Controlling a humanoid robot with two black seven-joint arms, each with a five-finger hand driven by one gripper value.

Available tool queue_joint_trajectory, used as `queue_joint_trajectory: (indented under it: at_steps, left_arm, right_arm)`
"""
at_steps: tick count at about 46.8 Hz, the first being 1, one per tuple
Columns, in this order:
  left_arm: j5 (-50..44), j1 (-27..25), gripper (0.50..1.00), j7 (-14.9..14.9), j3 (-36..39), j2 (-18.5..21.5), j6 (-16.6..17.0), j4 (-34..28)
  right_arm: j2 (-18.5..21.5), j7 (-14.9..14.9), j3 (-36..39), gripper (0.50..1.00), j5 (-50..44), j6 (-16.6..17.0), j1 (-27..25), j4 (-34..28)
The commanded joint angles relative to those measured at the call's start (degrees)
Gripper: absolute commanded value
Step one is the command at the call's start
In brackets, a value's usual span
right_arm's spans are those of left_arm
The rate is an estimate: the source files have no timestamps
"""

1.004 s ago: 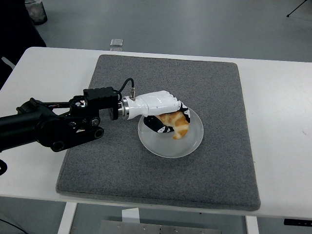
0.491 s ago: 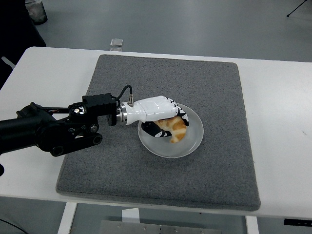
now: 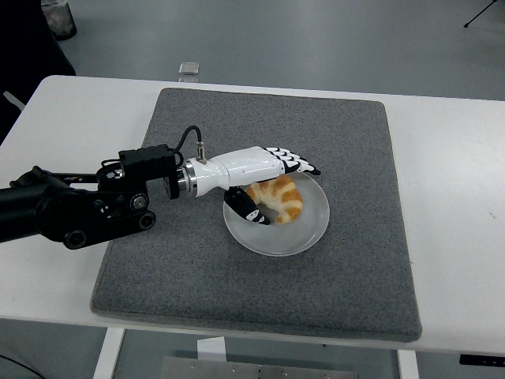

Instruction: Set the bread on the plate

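Observation:
A golden croissant lies on the round white plate in the middle of the grey mat. My left hand, white with black fingertips, is over the plate's left side. Its fingers are spread flat above the croissant and its thumb lies below and left of it. The hand is open and no longer grips the bread. The right arm is out of view.
The mat covers most of the white table. A small clear object sits at the table's far edge. The black left arm stretches over the mat's left edge.
The left hand was curled on the croissant over the plate. Its fingers have now opened and the hand has risen a little; the croissant rests on the plate.

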Motion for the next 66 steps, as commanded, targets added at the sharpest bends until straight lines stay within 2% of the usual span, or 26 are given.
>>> queue_joint_trajectory:
  at_steps: [1, 13, 44, 48, 54, 57, 66]
  left_arm:
    - [-5.1, -0.1, 0.996, -0.1, -1.7, 0.7, -0.5, -1.1]
    - [-15.3, 0.0, 0.996, -0.1, -5.5, 1.9, -0.5, -1.4]
    - [-50.1, -0.1, 0.996, 0.0, -9.6, 10.3, -1.4, 0.0]
    - [-57.4, -0.1, 0.996, 0.0, -10.5, 11.6, -5.0, 1.9]
    - [-63.9, -0.1, 0.996, 0.0, -12.9, 13.8, -15.0, 6.2]
    - [-65.6, 0.4, 0.996, 0.3, -14.5, 14.6, -19.0, 8.2]
    - [-76.1, 1.0, 0.996, 1.3, -15.6, 14.8, -25.4, 14.5]
  right_arm:
    - [0.0, 0.0, 0.0, 0.952, 0.0, 0.0, 0.0, 0.0]
    - [0.0, -0.1, 0.0, 0.952, 0.0, 0.0, 0.0, 0.0]
    - [0.0, 0.0, 0.0, 0.952, 0.0, 0.0, 0.0, 0.0]
    - [0.0, 0.0, 0.0, 0.952, 0.0, 0.0, 0.0, 0.0]
    - [0.0, 0.0, 0.0, 0.952, 0.0, 0.0, 0.0, 0.0]
    - [0.0, 0.0, 0.0, 0.954, 0.0, 0.0, 0.0, 0.0]
    - [0.0, 0.0, 0.0, 0.952, 0.0, 0.0, 0.0, 0.0]
